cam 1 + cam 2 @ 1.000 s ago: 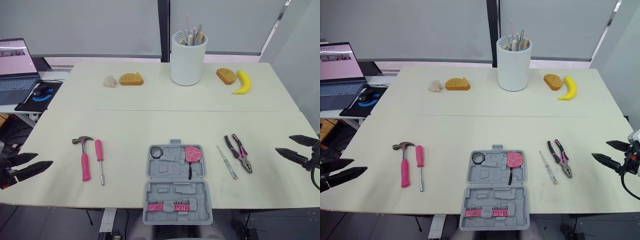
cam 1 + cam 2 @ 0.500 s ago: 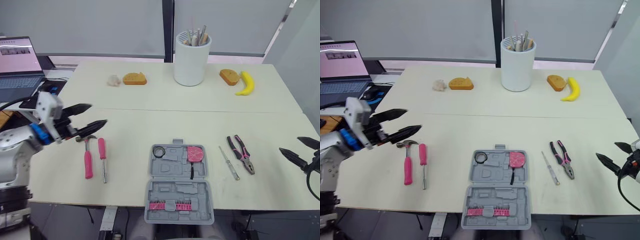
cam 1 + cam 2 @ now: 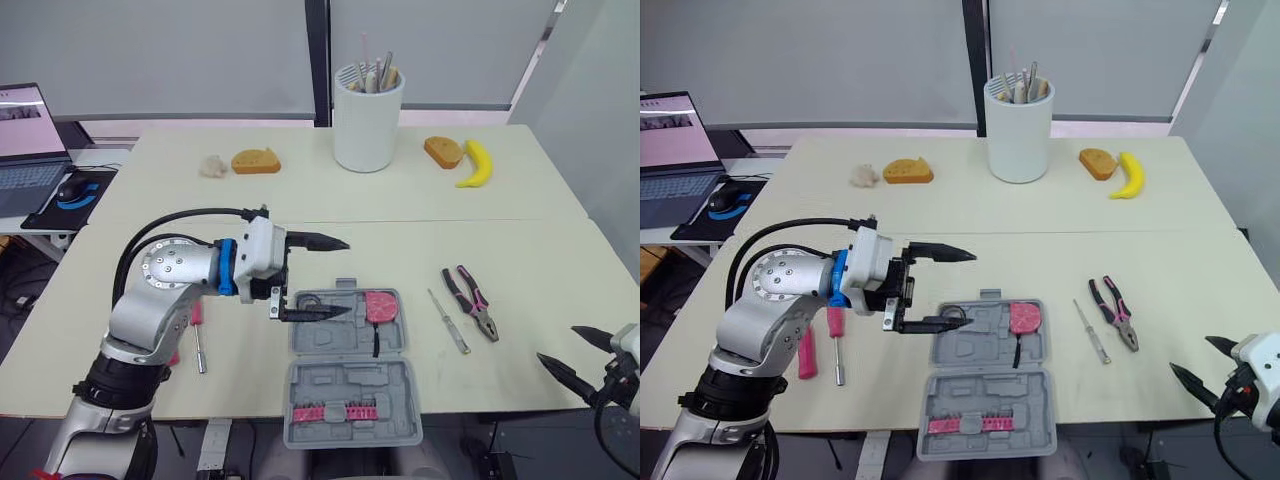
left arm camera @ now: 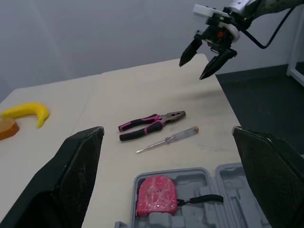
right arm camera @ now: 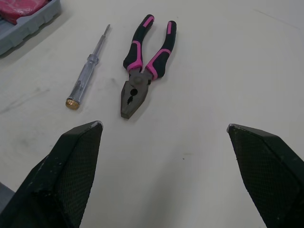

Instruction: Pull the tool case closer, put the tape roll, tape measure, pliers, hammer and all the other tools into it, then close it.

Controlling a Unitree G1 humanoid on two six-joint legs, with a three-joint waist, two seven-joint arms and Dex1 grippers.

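At the near edge of the worktop (image 3: 420, 215) the tool case (image 3: 350, 382) lies open, and its front half appears to overhang that edge. A pink tape measure (image 3: 380, 305) and a black tape roll (image 3: 311, 299) already sit in the far half, and a row of pink bits (image 3: 335, 410) fills the near half. The left gripper (image 3: 347, 277) hovers over the case's far-left corner with its fingers spread wide and holding nothing; one finger lies above the tape roll, the other beyond the far rim. The right gripper (image 3: 558, 344) hangs over the front right of the worktop, fingers parted and empty, well apart from the pliers (image 3: 470, 305) and the clear-handled screwdriver (image 3: 448, 322) just beside them. The hammer (image 3: 805, 352) and a pink-handled driver (image 3: 837, 345) lie left of the case, partly hidden by the left arm. Assessment: the case looks near enough, so a further pull risks tipping it over the edge and spilling its contents. A low finger could catch the tape roll and flick it out of its recess. The left arm's bulk above the hammer could sweep it sideways on withdrawal. No brand, label or writing is legible on the case or tools, and the text on the laptop (image 3: 22, 150) screen is too small to read.
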